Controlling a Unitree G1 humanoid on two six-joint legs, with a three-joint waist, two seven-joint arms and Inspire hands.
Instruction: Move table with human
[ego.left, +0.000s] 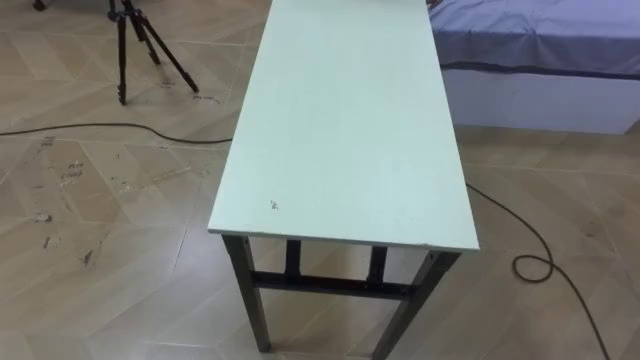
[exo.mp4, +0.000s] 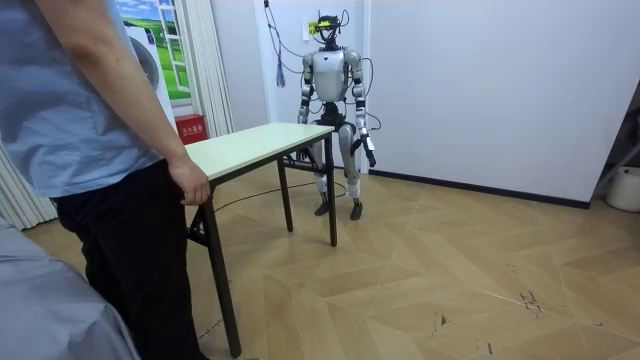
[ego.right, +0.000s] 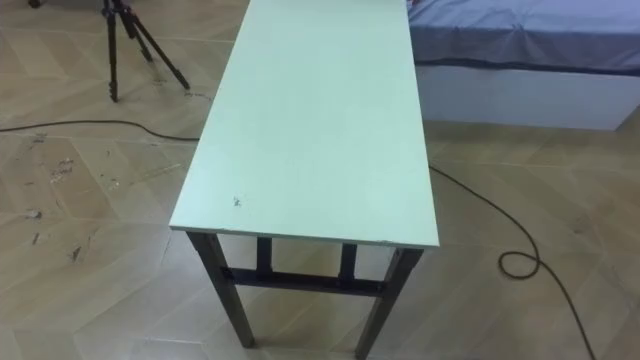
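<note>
Near the hanging left hand, state untellable, stands the pale green rectangular tabletop, not yet grasped. A person's hand holds its far end.

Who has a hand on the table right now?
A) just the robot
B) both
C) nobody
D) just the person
D: in the room view the person's hand rests on the near edge of the table, while the robot's left hand hangs by its side, off the tabletop.
</note>
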